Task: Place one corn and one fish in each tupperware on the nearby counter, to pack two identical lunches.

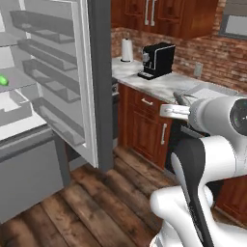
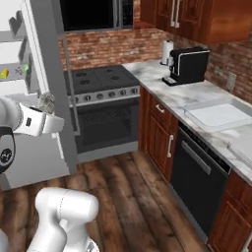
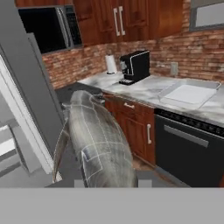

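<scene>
A: The fish (image 3: 98, 140) is sitting right in front of the hand camera, grey and scaled, its body running up from the bottom of the hand view. Is the robot carrying it?

B: It is looking that way. The gripper (image 2: 47, 102) is closed down tight, and in the right base view a small grey shape is poking out past its tip, so the jaws are judged to be clamped on the fish. The fingertips themselves are hidden behind the fish's body.

A: Why is it being held out in mid-air like that?

B: The arm is reaching between the open fridge (image 1: 48, 82) and the bench (image 2: 197, 96), so the fish is probably being carried from the fridge towards a tupperware (image 2: 219, 115), which is lying on the bench near its front edge, along from the coffee machine (image 2: 189, 64). The second tupperware (image 2: 243, 147) is showing at the bench's near end, cut off by the frame edge.

A: And the corn?

B: The green corn (image 1: 3, 80) is resting on a fridge shelf, and the yellow corn (image 2: 4, 74) is showing on a fridge shelf too, with something small and grey just beside it that is too blurred to name. So most of the packing is, by this reading, not yet done.

A: Anything risky?

B: The fish is slim and slick-looking, and the grip is narrow. A fast swing could let it slip, so a level, steady carry is looking wise.
</scene>
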